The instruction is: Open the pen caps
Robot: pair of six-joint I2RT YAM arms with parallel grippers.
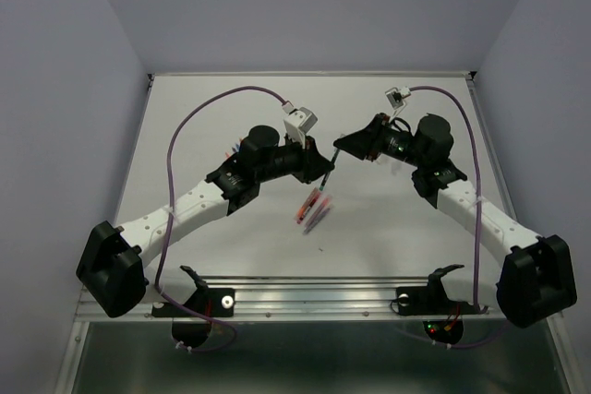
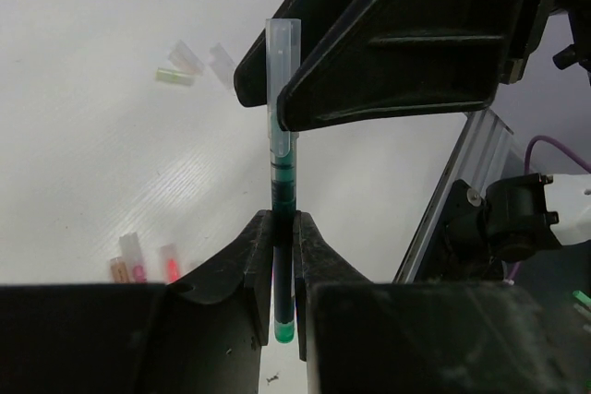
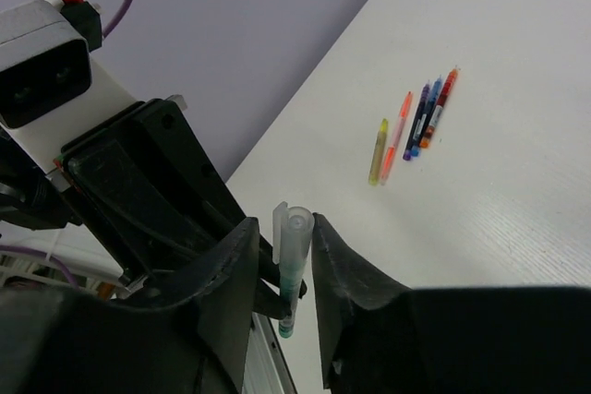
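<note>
My left gripper (image 2: 283, 228) is shut on the dark barrel of a green pen (image 2: 283, 182), which stands upright between its fingers with the green end plug below them. The pen's clear cap (image 2: 282, 80) sticks up above. My right gripper (image 3: 284, 237) straddles that cap (image 3: 297, 246). Its right pad touches the cap, and a thin gap shows between the left pad and the cap's clip. From above, the left gripper (image 1: 323, 165) and right gripper (image 1: 340, 147) meet tip to tip over mid-table.
Several capped pens (image 1: 312, 208) lie in a bunch on the table just in front of the grippers. Several more pens (image 3: 416, 122), yellow, orange, purple, blue and red, lie side by side. Short pale pieces (image 2: 185, 62) rest on the table farther off.
</note>
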